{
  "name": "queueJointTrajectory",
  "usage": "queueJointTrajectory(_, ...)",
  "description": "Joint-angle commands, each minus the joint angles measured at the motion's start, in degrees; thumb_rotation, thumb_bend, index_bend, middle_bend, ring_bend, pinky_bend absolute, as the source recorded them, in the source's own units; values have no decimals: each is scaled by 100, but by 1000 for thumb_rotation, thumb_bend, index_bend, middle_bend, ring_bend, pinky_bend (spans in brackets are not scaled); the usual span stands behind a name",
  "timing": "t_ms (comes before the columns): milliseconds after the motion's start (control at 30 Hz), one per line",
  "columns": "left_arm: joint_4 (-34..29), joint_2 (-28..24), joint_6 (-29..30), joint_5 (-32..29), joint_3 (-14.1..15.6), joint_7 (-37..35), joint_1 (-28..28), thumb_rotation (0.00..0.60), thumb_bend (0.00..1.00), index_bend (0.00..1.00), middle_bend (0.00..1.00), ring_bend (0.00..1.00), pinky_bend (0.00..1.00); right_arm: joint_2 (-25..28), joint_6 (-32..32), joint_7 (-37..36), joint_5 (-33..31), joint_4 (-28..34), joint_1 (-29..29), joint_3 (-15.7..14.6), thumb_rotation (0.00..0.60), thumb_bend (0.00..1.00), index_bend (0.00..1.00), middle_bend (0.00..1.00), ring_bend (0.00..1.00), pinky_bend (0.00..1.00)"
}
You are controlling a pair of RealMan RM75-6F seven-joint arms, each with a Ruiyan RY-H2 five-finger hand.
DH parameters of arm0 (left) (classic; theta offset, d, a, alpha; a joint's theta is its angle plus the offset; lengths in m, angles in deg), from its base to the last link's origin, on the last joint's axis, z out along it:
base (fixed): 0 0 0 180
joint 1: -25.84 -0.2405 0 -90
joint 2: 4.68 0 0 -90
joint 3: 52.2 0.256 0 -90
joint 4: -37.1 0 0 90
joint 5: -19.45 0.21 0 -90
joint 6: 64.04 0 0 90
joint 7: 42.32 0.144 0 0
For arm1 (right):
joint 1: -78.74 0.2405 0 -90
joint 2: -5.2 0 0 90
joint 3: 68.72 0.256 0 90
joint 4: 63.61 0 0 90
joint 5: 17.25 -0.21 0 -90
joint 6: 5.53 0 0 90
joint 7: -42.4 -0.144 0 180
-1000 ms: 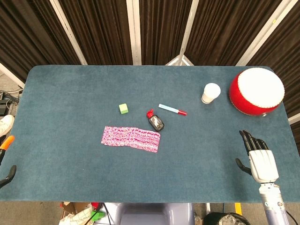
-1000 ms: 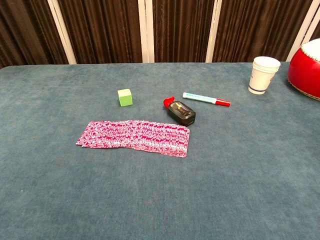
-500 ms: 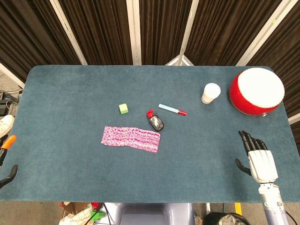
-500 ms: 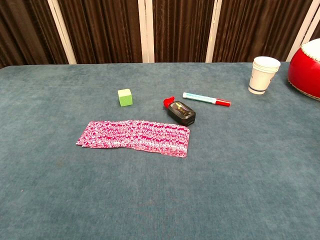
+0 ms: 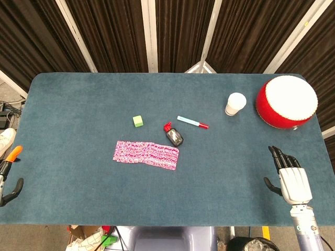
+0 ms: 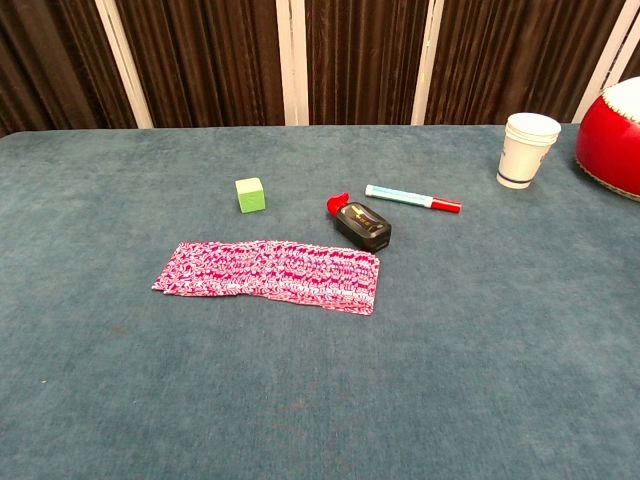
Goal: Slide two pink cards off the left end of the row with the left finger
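Card row (image 6: 268,274), pink, intact and unslid just in front of the black case (image 6: 364,226); left hand (image 5: 9,178) at the view's edge well left of it, grip indiscernible; right hand (image 5: 291,178) far right, fingers spread, empty.

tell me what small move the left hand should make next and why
Probably bring the left hand in over the table toward the left end of the row of pink cards. It sits at the table's left edge, far from the cards, and the row looks untouched, with no card slid off yet.
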Motion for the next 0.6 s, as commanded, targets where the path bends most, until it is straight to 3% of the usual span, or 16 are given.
queueJointTrajectory(33, 21, 57, -178, -182, -87, 143, 122, 600, 766, 134, 709, 651, 669, -6, 3, 12, 16, 3, 4, -9, 600, 284, 13, 150, 228, 238)
queueJointTrajectory(167, -46, 54, -551, -423, -160, 353, 323, 600, 842, 151, 809, 737, 695, -15, 27, 24, 12, 1, 11, -16, 600, 284, 14, 150, 228, 238)
queueJointTrajectory(600, -696, -66, -2276, -1536, -257, 1246, 1224, 600, 955, 138, 824, 777, 696, -35, 56, 48, -45, -35, 21, 11, 600, 284, 14, 150, 228, 238)
